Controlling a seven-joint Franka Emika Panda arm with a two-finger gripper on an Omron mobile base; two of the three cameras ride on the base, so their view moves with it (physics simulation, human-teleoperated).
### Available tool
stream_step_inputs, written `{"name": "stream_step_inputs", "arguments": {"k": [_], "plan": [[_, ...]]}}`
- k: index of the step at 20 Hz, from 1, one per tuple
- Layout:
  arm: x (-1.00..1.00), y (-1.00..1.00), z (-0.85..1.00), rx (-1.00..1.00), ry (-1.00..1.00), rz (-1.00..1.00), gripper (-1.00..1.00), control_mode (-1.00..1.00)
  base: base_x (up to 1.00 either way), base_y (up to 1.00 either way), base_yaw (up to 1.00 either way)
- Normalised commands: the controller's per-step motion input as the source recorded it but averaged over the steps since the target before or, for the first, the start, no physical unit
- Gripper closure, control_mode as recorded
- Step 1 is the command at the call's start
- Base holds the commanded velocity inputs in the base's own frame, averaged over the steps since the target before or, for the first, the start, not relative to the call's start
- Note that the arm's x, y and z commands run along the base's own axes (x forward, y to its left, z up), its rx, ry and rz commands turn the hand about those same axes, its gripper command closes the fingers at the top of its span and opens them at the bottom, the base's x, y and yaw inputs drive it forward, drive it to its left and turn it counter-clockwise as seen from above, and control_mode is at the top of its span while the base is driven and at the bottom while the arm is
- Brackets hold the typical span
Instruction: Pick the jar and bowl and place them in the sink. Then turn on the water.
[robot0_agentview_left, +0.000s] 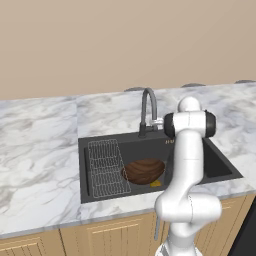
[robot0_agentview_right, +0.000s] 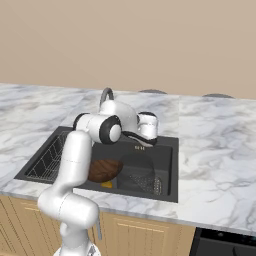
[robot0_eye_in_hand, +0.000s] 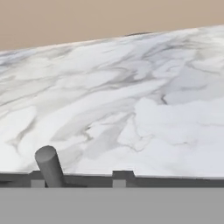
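Sink: you see the black sink basin (robot0_agentview_left: 97, 145) recessed in the marble counter (robot0_agentview_left: 40, 150), with a wire grid rack (robot0_agentview_left: 106, 167) lying in its left part in the left base view.
Faucet: the dark grey gooseneck faucet (robot0_agentview_left: 148, 111) stands at the back rim of the basin; no blue stream shows under its spout.
Bowl: the brown wooden bowl (robot0_agentview_left: 144, 171) lies inside the basin, tilted, just right of the rack; in the right base view it (robot0_agentview_right: 106, 170) sits partly behind your arm's white link.
Jar: the translucent grey jar (robot0_agentview_right: 136, 167) stands in the basin just right of the bowl in the right base view.
Gripper: your hand (robot0_agentview_right: 148, 126) is held over the back rim of the sink, next to the faucet.
Claw state: you cannot tell whether the fingers are spread or pressed together.
Hand view: a grey cylindrical faucet part (robot0_eye_in_hand: 50, 166) rises at the lower left, with marble counter beyond it.
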Motion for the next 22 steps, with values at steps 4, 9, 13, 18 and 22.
{"name": "stream_step_inputs", "arguments": {"k": [4,9,13,18,22], "plan": [[0.07,-1.0,-0.47,0.1,0.11,-0.08,1.0,-1.0,0.0,0.0,0.0],[0.07,-1.0,-0.48,0.1,0.11,-0.07,1.0,-1.0,0.0,0.0,0.0],[0.04,-1.0,-0.51,0.11,0.1,-0.08,1.0,-1.0,0.0,0.0,0.0],[0.03,-1.0,-0.52,0.11,0.1,-0.08,1.0,-1.0,0.0,0.0,0.0],[0.01,-1.0,-0.52,0.11,0.1,-0.08,1.0,-1.0,0.0,0.0,0.0]]}}
